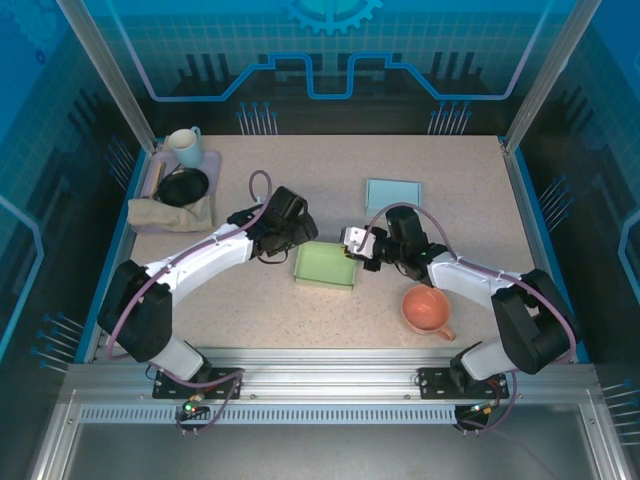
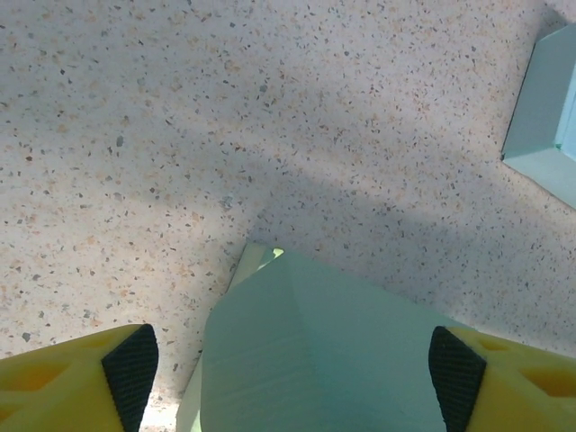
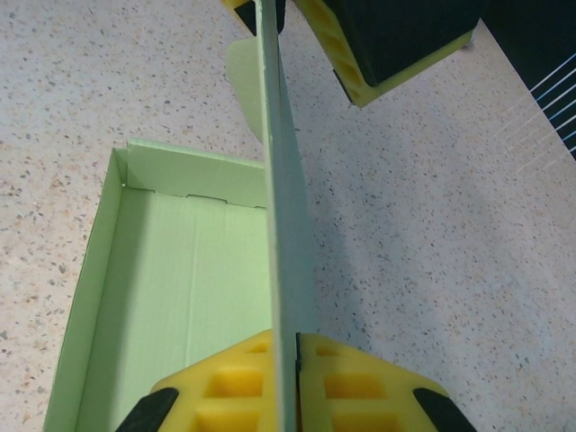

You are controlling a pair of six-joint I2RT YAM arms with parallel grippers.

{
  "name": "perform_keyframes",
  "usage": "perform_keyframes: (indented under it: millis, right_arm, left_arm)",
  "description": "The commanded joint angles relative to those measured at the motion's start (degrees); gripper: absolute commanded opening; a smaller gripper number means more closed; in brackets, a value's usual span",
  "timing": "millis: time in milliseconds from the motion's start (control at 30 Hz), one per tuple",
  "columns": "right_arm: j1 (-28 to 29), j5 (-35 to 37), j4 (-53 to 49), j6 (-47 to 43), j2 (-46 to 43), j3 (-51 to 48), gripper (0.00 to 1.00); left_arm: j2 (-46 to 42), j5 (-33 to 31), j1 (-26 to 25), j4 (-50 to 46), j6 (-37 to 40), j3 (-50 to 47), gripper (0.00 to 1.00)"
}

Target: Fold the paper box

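At frame centre the box point(image 1: 325, 266) is mostly formed, its walls raised. One wall is pinched by the right gripper point(image 3: 286, 369); the left gripper point(image 2: 290, 371) is spread wide astride an end, judged unfinished.

We view the table point(image 1: 300, 170) from high above its near edge. Both wrist cameras look down closely at the green paper box point(image 3: 180, 270).

We count one green paper box point(image 1: 325, 268), one pale blue box point(image 1: 392, 194), one orange cup point(image 1: 425, 308), one light blue mug point(image 1: 184, 147), one black bowl point(image 1: 183, 186), one beige cloth point(image 1: 160, 214) and one purple tray point(image 1: 211, 160).
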Motion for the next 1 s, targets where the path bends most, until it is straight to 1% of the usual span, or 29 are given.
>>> perform_keyframes:
  millis: [0, 167, 300, 500, 700, 900, 967]
  right_arm:
    - [-1.4, -5.8, -0.9, 4.2, -2.2, 0.5, 0.04]
    - [-2.3, -7.6, 0.3, 4.0, -4.4, -0.9, 0.04]
    - [-2.4, -7.9, 1.0, 5.0, -4.1, -0.7, 0.04]
    - [-2.4, -4.6, 3.2, 6.8, -3.3, -0.7, 0.04]
    - [-2.3, -2.8, 3.8, 7.3, -2.9, -0.6, 0.04]
    - [-1.1, -0.2, 2.9, 5.1, -2.3, -0.4, 0.04]
    - [-0.5, 0.2, 2.4, 3.7, -2.0, -0.3, 0.04]
  left_arm:
    - [0.3, -1.5, 0.2, -3.3, 1.8, 2.3, 0.84]
    - [0.9, -1.0, 0.2, -3.8, 1.8, 4.1, 0.84]
    - [0.9, 2.8, 0.2, -2.5, 1.0, 4.3, 0.83]
    - [0.9, 8.2, -0.4, -0.7, -1.5, 3.4, 0.82]
    - [1.1, 12.1, -1.3, 1.5, -5.0, 2.6, 0.8]
    - [1.3, 12.1, -2.0, 1.8, -6.4, 3.1, 0.76]
    - [1.5, 11.4, -2.1, 1.8, -6.3, 3.1, 0.73]
